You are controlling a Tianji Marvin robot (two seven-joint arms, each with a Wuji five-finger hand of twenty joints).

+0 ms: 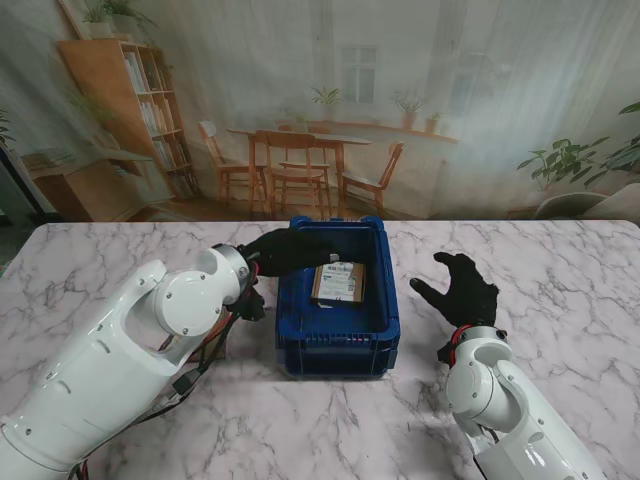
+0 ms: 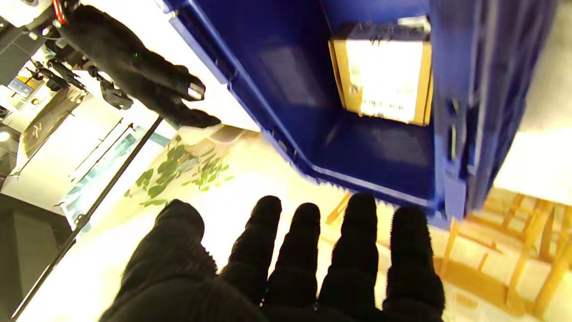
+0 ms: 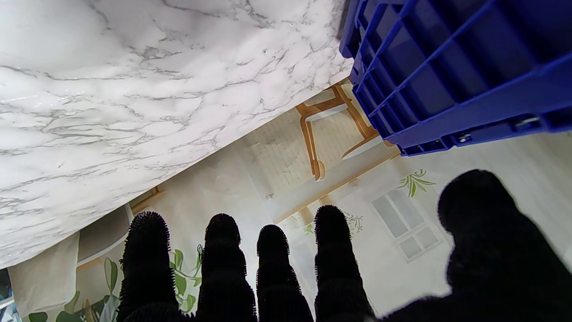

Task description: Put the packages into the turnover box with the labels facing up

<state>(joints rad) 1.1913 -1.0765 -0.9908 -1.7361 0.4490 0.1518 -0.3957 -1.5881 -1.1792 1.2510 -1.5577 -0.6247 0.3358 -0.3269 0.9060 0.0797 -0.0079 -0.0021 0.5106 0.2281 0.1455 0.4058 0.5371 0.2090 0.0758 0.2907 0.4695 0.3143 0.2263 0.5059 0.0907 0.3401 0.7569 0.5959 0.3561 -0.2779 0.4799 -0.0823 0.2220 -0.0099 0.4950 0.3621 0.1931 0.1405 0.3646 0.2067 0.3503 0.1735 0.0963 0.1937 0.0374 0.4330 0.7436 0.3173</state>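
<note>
A blue turnover box stands in the middle of the marble table. Inside it lies a brown cardboard package with a white label facing up, also in the left wrist view as the package on the box floor. My left hand, in a black glove, hovers over the box's far left part with fingers spread and nothing in it. My right hand is open over the table to the right of the box, fingers apart. The right wrist view shows the box's ribbed outer wall.
The marble table stretches on both sides of the box. A printed backdrop of a room with shelves and chairs stands behind the table's far edge. My left arm's white forearm reaches slantwise from the left towards the box.
</note>
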